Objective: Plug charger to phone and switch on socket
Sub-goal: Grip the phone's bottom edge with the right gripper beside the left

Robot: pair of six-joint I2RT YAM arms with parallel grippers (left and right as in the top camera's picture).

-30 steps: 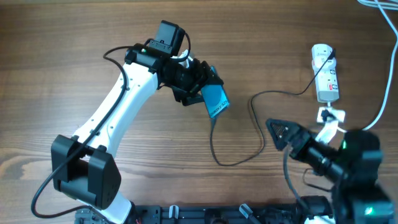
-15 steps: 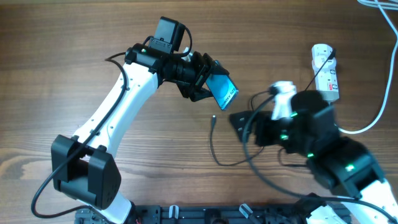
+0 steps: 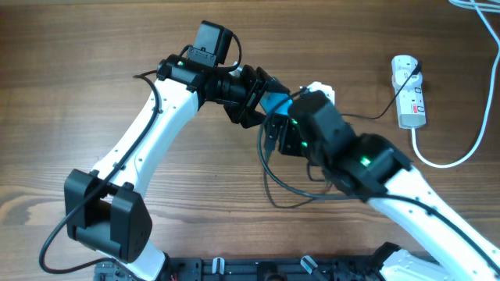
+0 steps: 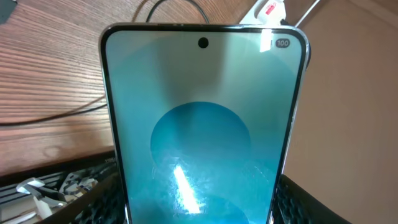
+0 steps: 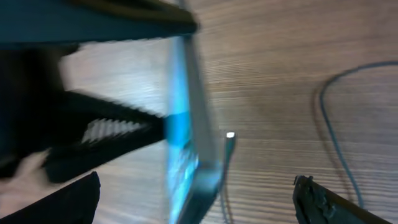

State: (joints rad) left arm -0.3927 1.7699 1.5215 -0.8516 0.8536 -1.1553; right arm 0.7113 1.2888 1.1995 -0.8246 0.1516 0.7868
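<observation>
Left gripper (image 3: 264, 106) pinches phone (image 4: 202, 137) by its sides, screen lit. Right gripper (image 5: 196, 182) spread wide, just under phone; charger (image 5: 227, 148) tip beside phone's edge

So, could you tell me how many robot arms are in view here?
2. The left arm reaches from the lower left up to the phone at the centre; the right arm extends from the lower right toward the same spot. None appears hidden.
</observation>
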